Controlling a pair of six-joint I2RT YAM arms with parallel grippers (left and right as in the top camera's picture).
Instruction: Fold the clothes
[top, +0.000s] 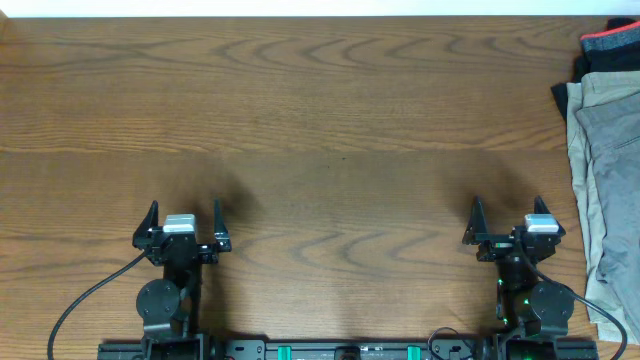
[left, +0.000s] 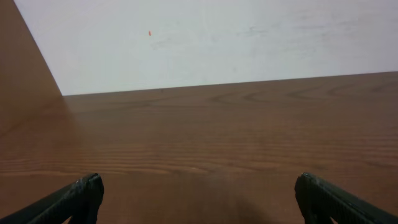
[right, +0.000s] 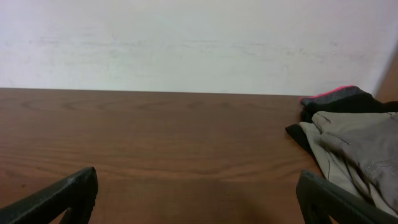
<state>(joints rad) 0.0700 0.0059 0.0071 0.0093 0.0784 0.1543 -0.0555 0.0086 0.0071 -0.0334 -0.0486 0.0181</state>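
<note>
At the near left a black cable (top: 80, 300) runs off the bottom edge of the overhead view. The left gripper (top: 185, 210) sits at the near side of the wooden desk (top: 320, 100), released, its 2 fingers spread wide with nothing between them. Its wrist view shows only the finger ends in the bottom corners, with a white wall (left: 217, 37) beyond. The right gripper (top: 508, 208) is likewise released and empty. The clothes (top: 605, 160) lie heaped at the desk's right edge, near the right gripper but apart from it, and cut off by the frame. Their pale khaki-grey folds overlap, so separate garments are hard to tell. A dark garment (top: 610, 50) with a reddish band lies at the back, partly covered.
</note>
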